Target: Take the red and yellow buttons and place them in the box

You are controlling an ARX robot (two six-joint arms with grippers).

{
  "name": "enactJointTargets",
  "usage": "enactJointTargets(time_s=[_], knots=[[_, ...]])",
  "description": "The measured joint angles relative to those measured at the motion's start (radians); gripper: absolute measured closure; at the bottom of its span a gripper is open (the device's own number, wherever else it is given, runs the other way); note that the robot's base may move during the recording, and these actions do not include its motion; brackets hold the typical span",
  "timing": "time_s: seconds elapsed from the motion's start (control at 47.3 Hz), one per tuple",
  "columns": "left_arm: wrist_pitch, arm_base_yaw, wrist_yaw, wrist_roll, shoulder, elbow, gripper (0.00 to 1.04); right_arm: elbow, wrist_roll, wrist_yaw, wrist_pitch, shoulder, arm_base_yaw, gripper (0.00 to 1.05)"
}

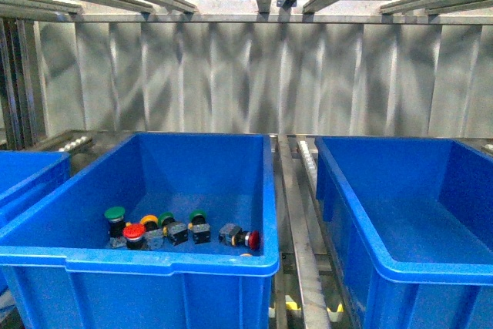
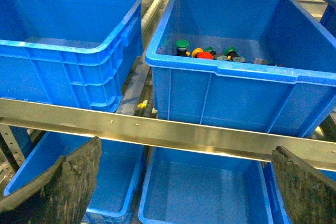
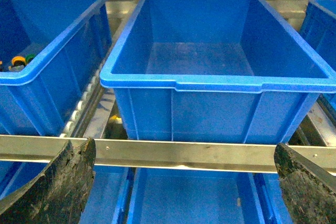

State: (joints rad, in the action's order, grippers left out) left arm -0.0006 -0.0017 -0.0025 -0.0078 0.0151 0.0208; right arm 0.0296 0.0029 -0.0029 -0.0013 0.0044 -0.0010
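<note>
A blue crate [image 1: 139, 258] at centre-left holds several push buttons. Among them are a red-capped one [image 1: 133, 230], a yellow-capped one [image 1: 149, 221] and a red one lying on its side [image 1: 253, 240], mixed with green-capped ones [image 1: 115, 213]. The empty blue box [image 1: 416, 271] stands to its right. Neither arm shows in the front view. My left gripper [image 2: 186, 187] is open, low in front of the button crate [image 2: 236, 69], with nothing between its fingers [image 2: 68, 182]. My right gripper [image 3: 184, 187] is open and empty too, low in front of the empty box [image 3: 210, 83].
A metal rail [image 2: 173, 132] runs across in front of the crates, with more blue crates [image 2: 199, 192] on a lower shelf. A third crate [image 1: 23, 182] stands at far left. Roller tracks [image 1: 304, 229] lie between crates. A corrugated metal wall [image 1: 246, 75] closes the back.
</note>
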Motion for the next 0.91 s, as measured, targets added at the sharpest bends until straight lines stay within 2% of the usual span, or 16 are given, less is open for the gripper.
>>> enactJointTargets(time_s=[0.909], knots=[[0.000,0.000,0.002,0.000,0.000,0.000,0.08,0.000,0.000,0.003,0.000,0.000,0.000,0.06]])
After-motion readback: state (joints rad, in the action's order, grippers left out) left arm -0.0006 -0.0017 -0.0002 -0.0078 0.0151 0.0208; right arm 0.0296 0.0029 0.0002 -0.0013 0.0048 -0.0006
